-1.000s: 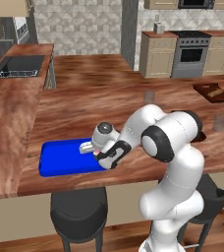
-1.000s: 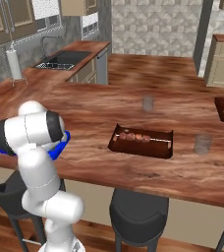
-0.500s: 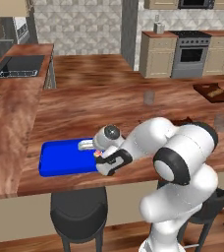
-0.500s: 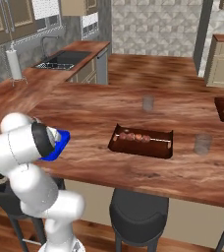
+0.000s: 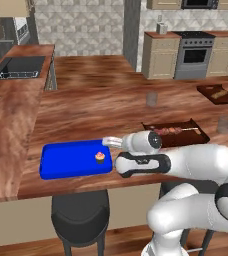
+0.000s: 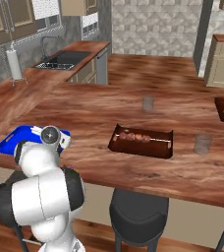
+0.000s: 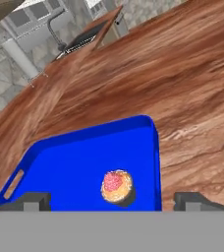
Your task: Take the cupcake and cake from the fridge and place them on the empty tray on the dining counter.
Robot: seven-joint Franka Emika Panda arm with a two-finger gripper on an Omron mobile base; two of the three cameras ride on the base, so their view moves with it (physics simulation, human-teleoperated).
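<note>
The cupcake [image 5: 100,158] [image 7: 117,187], small with a red-pink top, stands upright on the blue tray [image 5: 66,159] [image 6: 13,137] [image 7: 74,157], near the tray's right end. The tray lies at the near edge of the dining counter [image 5: 86,105] [image 6: 133,118]. My gripper [image 5: 109,142] [image 6: 37,130] [image 7: 113,201] hovers just right of and above the cupcake, open, with nothing between its fingertips [image 7: 33,200]. The cake and the fridge are out of view.
A dark brown tray of skewers [image 5: 176,132] [image 6: 142,140] lies to the right of the blue one. Two glasses [image 5: 151,98] [image 5: 225,124] stand on the counter. Black stools [image 5: 78,215] [image 6: 138,216] sit below the near edge. A sink [image 6: 62,60] is at the far left.
My hand has drawn back to the right off the blue tray, leaving the cupcake uncovered on it. The jaws stay wide.
</note>
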